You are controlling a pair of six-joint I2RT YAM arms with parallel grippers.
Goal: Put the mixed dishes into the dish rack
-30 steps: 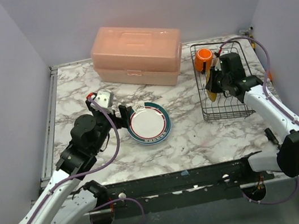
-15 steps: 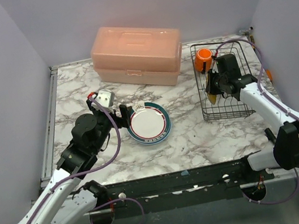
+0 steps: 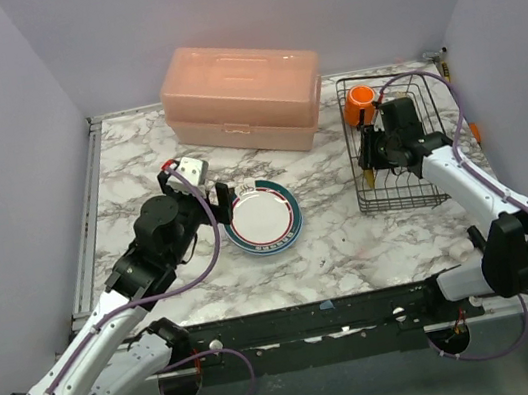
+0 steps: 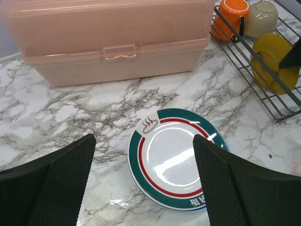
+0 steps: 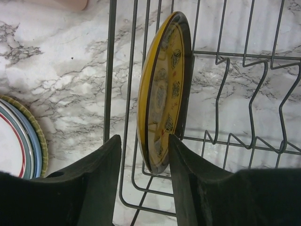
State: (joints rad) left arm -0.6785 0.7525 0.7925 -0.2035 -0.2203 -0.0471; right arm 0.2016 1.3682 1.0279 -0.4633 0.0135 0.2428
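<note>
The black wire dish rack (image 3: pixel 407 197) stands at the right. It holds an orange mug (image 3: pixel 360 100), a cream bowl (image 4: pixel 263 13) and the yellow patterned plate (image 5: pixel 164 94), which stands on edge against the prongs. My right gripper (image 5: pixel 143 174) is open inside the rack with a finger on each side of the yellow plate's lower rim. A white plate with teal and red rings (image 4: pixel 176 157) lies on top of other plates on the table. My left gripper (image 4: pixel 141 188) is open and empty well above its left edge.
The big pink lidded box (image 3: pixel 242 95) stands at the back, left of the rack. The plate stack's blue and green edges show in the right wrist view (image 5: pixel 37 141). Marble tabletop (image 3: pixel 341 235) lies between the stack and the rack.
My right gripper has shifted slightly down in the rack, and the yellow plate now stands more upright. My left gripper has hardly moved.
</note>
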